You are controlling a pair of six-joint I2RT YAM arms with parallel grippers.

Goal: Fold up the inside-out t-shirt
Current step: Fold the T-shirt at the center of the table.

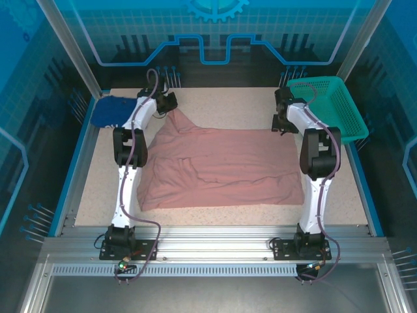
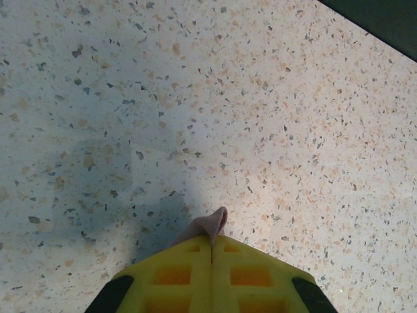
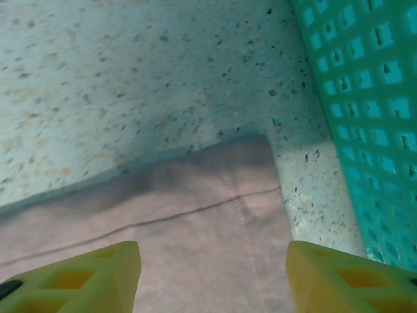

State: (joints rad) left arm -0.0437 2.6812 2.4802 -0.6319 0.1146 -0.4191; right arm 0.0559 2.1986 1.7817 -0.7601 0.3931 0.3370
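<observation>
The jaws of the left gripper [image 2: 212, 246] are pressed together. Between their yellow tips they pinch a small point of pink cloth, the far-left corner of the inside-out t-shirt [image 1: 221, 166]. Seen from above, this corner is stretched into a narrow peak toward the gripper, over the far-left part of the speckled surface [image 1: 228, 98]. The rest of the shirt lies spread and wrinkled in the middle of the surface, between the two arms. The jaws of the right gripper [image 3: 212, 254] stand spread apart with nothing between them. They hang over the far-right corner of the shirt, where a seam line and a hem are visible, and I cannot tell if the tips touch the cloth. Just to the right of this corner is the wall of a green plastic basket [image 1: 332, 107], which sits at the far-right corner of the surface. A dark blue garment [image 1: 109, 111] lies at the far-left edge, beside the left arm and apart from the pink shirt.
</observation>
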